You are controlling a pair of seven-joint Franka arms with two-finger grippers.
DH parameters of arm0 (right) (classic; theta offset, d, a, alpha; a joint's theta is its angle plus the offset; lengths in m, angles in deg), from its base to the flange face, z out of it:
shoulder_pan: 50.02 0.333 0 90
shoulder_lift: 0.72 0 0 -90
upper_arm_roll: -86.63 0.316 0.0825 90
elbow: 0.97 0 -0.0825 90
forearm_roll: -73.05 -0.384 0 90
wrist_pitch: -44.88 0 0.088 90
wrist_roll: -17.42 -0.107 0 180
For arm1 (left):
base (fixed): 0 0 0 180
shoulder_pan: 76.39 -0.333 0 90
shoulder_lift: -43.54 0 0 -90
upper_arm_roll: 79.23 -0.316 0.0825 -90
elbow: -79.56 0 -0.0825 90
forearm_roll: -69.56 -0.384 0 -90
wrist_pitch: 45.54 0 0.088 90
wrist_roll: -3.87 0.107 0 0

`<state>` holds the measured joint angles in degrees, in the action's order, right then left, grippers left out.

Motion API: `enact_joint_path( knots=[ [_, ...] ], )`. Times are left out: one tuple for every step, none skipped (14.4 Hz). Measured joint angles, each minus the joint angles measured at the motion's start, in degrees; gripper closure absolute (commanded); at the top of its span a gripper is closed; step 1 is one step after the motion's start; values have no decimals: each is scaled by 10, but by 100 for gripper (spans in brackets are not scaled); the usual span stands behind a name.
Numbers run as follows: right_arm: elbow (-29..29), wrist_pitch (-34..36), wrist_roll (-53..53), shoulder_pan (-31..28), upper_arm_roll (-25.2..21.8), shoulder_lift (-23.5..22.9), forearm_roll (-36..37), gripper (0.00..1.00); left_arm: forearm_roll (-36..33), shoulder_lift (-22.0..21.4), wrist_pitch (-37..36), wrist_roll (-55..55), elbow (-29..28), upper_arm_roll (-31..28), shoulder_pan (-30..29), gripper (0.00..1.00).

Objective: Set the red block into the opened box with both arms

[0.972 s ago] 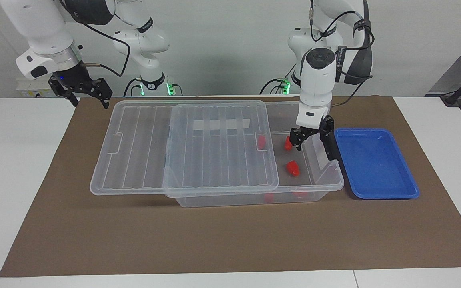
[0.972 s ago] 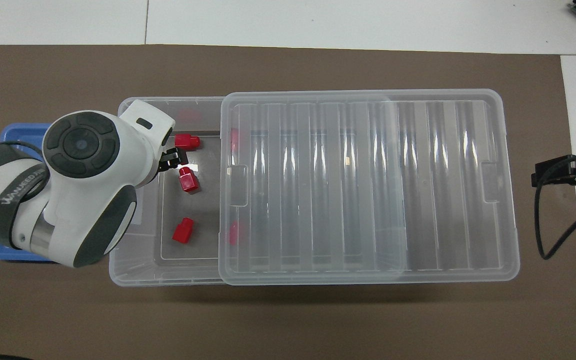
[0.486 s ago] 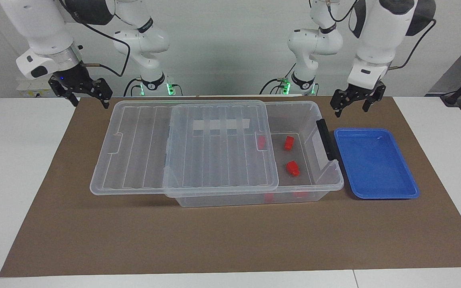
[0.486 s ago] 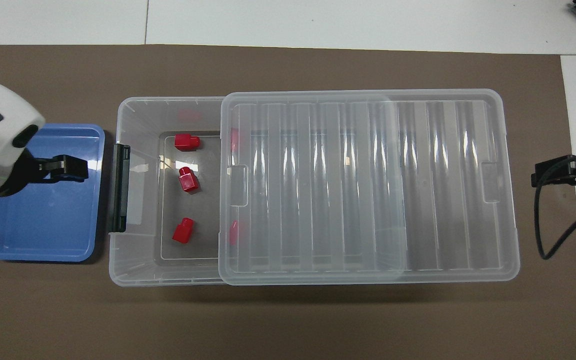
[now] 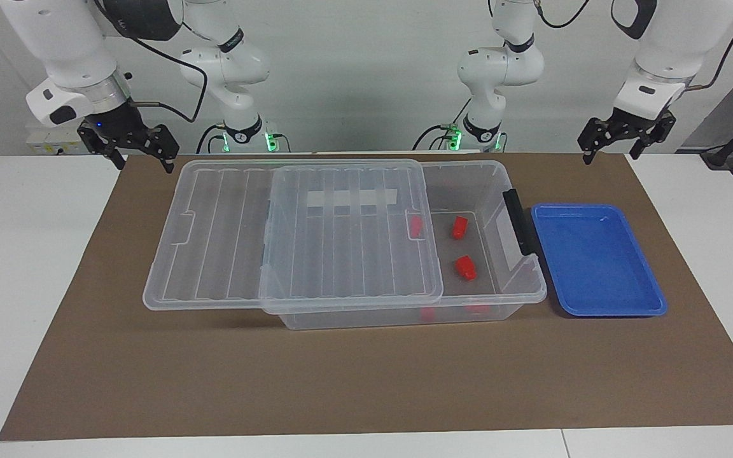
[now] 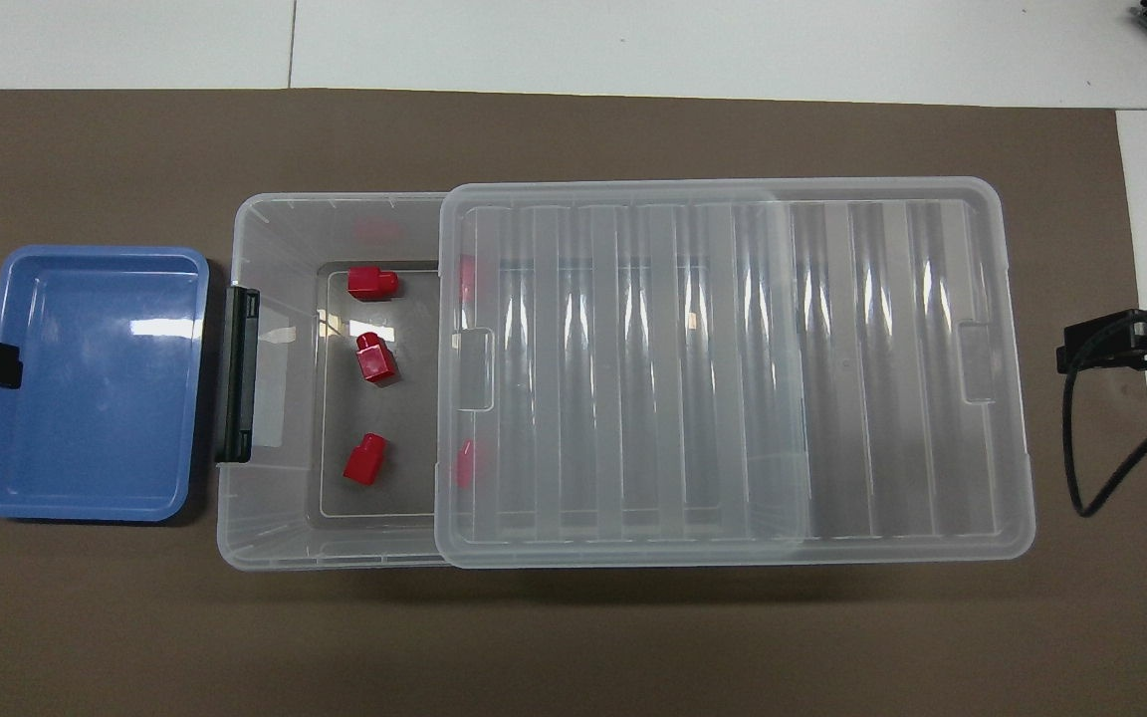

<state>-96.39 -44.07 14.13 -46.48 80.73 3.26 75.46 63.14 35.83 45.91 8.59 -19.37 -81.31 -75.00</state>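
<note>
Red block sits on the floor of the box, in the uncovered end toward the left arm, with two lookalike red blocks close by. Ribbed see-through lid is slid sideways, covering most of the clear bin and overhanging toward the right arm's end. Shallow blue tray lies just beside the black handle. Brown mat covers the white surface. Left gripper and right gripper both hang open and empty at the mat's short ends.
</note>
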Motion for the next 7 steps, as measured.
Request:
enact_joint_path(
  knots=[
    [0,0,0,0,0,0,0,0,3,-1,0,16,0,0,-8,0],
    [0,0,0,0,0,0,0,0,5,-2,0,22,0,-1,-11,0],
    [0,0,0,0,0,0,0,0,5,-3,1,22,0,0,-11,0],
    [0,0,0,0,0,0,0,0,6,-4,2,22,0,1,-11,0],
    [0,0,0,0,0,0,0,0,6,-5,2,22,0,2,-11,0],
    [0,0,0,0,0,0,0,0,6,-5,2,22,0,2,-11,0],
    [0,0,0,0,0,0,0,0,6,-5,3,22,0,2,-11,0]
  ],
)
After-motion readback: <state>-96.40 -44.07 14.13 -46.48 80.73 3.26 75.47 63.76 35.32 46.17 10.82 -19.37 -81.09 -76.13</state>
